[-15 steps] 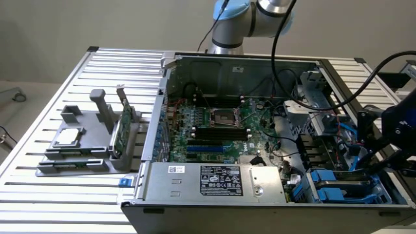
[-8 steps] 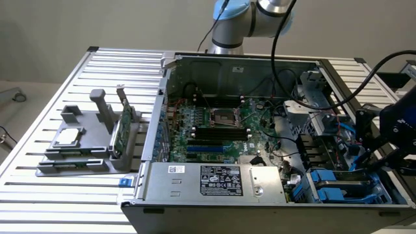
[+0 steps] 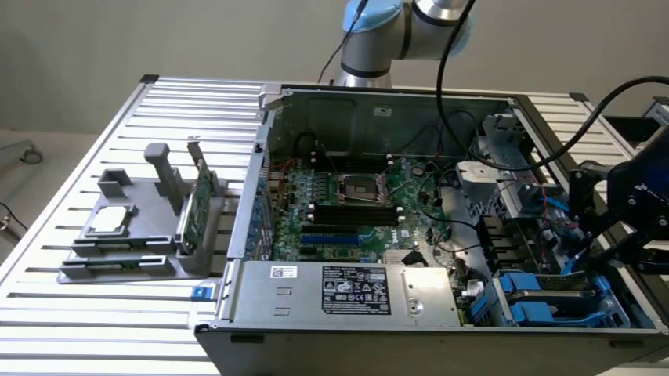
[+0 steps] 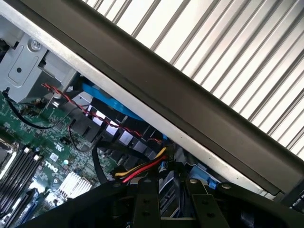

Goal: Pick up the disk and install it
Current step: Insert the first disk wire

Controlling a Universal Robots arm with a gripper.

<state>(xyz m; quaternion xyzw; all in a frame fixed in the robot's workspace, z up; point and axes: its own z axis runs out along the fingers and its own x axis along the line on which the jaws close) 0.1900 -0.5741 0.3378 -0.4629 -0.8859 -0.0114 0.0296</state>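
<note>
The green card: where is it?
The green card stands upright in the grey stand on the exterior view's left, between the silver chip and the case.

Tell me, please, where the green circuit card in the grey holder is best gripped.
Probably by its free top edge, from straight above, fingers closing on its flat faces: the green circuit card stands upright on edge, its lower edge seated in the grey holder.

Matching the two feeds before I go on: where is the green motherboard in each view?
Exterior view: the motherboard lies flat inside the open computer case, mid-picture, behind the silver power supply.
Wrist view: the motherboard lies inside the case, on the near side of its dark rim.
Shared landmark: the ribbed metal table, outside the case.
</note>
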